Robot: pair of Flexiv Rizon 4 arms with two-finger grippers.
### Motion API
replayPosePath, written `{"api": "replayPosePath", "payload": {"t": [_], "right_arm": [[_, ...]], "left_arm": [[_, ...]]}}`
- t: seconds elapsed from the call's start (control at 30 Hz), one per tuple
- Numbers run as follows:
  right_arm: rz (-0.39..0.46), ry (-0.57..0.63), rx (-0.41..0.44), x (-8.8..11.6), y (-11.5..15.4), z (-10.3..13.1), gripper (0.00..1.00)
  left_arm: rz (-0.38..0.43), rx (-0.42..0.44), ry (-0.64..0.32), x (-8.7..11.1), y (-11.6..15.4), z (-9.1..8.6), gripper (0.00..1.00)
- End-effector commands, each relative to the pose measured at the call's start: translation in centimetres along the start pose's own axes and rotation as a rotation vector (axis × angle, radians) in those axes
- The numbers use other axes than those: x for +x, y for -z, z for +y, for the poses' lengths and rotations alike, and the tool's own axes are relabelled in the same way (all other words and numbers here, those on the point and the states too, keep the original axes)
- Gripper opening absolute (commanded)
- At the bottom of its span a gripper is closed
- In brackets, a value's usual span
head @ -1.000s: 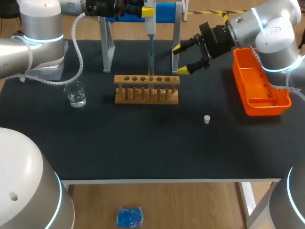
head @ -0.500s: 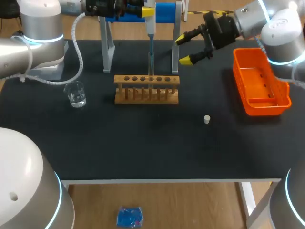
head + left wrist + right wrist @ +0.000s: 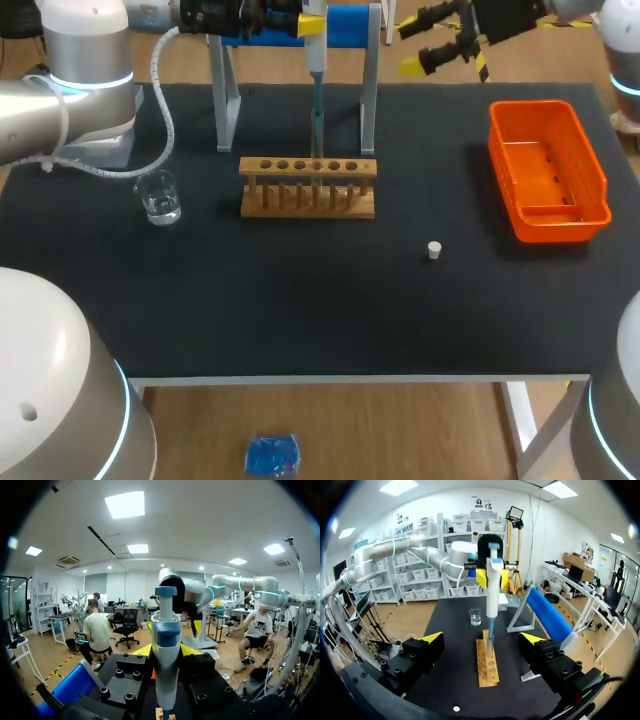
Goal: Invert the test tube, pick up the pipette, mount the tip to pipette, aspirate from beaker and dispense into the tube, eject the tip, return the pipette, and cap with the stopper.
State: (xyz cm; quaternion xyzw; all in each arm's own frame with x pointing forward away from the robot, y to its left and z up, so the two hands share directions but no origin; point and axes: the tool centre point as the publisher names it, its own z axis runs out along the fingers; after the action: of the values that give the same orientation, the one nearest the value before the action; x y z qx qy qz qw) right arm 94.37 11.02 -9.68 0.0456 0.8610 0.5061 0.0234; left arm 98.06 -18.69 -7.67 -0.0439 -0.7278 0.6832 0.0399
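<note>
Left gripper (image 3: pixel 492 578) is clamping the pipette (image 3: pixel 492 600) upright, tip pointing straight below it into the tube (image 3: pixel 490 652) in the rack (image 3: pixel 486 672). Right gripper (image 3: pixel 410 47) is hovering wide open, well apart.

**Pipette over the rack, stopper lying loose**

The white-and-blue pipette (image 3: pixel 315 50) stands upright at top centre, gripped by the left gripper (image 3: pixel 310 25). Its thin tip (image 3: pixel 317 95) points down into the clear test tube (image 3: pixel 317 145), which stands upright in the wooden rack (image 3: pixel 308 188). The glass beaker (image 3: pixel 159 197) – some clear liquid inside – sits left of the rack. The small white stopper (image 3: pixel 434 250) lies alone, lower right of centre.
</note>
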Motion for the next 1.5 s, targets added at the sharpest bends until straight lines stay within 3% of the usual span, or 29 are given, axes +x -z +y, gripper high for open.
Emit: {"api": "replayPosePath", "payload": {"t": [0.03, 0.23, 0.63, 0.7, 0.73, 0.8, 1.03, 1.5], "right_arm": [[-0.057, 0.024, 0.021, 1.6, 2.5, 2.4, 1.0], [-0.064, 0.028, 0.045, 1.3, 2.4, 5.0, 1.0], [-0.105, -0.041, 0.078, -1.9, -1.1, 10.4, 1.0], [-0.109, -0.05, 0.071, -2.5, -1.7, 11.3, 0.45], [-0.11, -0.051, 0.07, -2.7, -2.0, 11.8, 0.33], [-0.113, -0.049, 0.064, -3.2, -2.5, 12.6, 0.0], [-0.123, -0.014, 0.07, -3.9, -3.8, 14.6, 0.0], [-0.103, -0.053, 0.056, -3.7, -4.8, 15.3, 0.0]], "left_arm": [[-0.003, 0.002, -0.002, 0.0, -0.1, 0.0, 0.0], [-0.003, 0.002, -0.002, 0.0, -0.1, 0.0, 0.0], [-0.003, 0.002, -0.002, 0.0, -0.1, 0.0, 0.0], [-0.003, 0.002, -0.002, 0.0, -0.1, 0.0, 0.0], [-0.003, 0.002, -0.002, 0.0, -0.1, 0.0, 0.0], [-0.003, 0.002, -0.002, 0.0, -0.1, 0.0, 0.0], [-0.003, 0.002, -0.002, 0.0, -0.1, 0.0, 0.0], [-0.003, 0.002, -0.002, 0.0, -0.1, 0.0, 0.0]]}}
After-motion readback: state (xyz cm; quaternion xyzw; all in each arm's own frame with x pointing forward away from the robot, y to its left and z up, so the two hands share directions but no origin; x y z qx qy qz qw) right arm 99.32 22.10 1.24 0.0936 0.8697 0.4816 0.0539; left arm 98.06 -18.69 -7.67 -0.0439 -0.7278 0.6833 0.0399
